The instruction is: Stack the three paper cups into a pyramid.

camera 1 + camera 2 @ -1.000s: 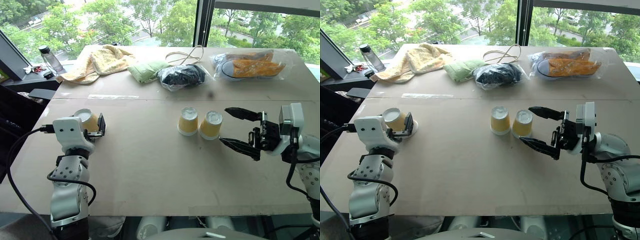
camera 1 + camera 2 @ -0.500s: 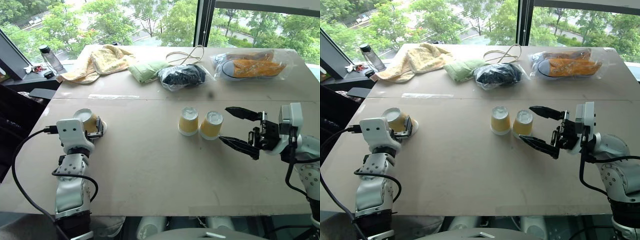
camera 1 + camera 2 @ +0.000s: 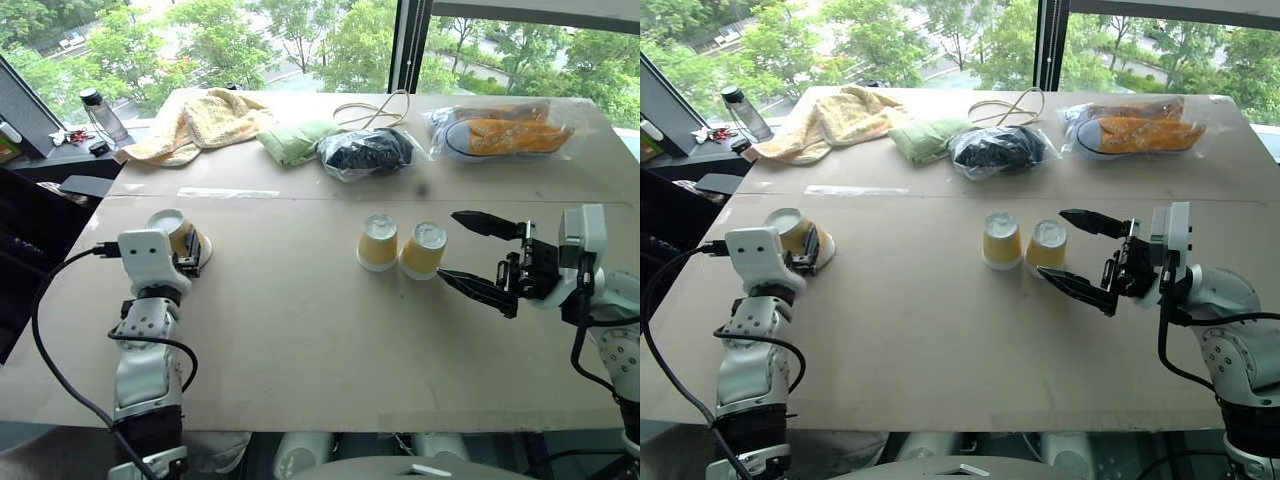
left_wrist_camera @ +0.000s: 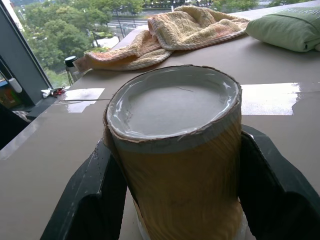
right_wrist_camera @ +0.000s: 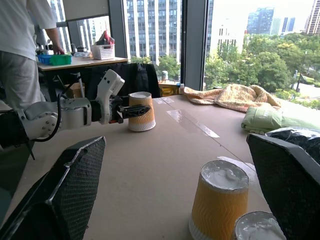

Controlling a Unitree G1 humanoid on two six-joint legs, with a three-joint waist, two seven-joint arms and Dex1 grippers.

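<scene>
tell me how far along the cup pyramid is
Done: two paper cups stand upside down side by side mid-table as a base. In hand: the left gripper is shut on the third cup, which sits on the table at the left. Left: carry it over and set it on top. The right gripper waits open beside the base.

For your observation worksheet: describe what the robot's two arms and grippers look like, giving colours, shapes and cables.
Both arms are built of rounded silver-grey segments with pale perforated joint caps, and black cables loop alongside each. The left gripper sits past a boxy white wrist block and has two black fingers. The right gripper has long, black, pointed fingers with textured pads, mounted past a white block.
</scene>
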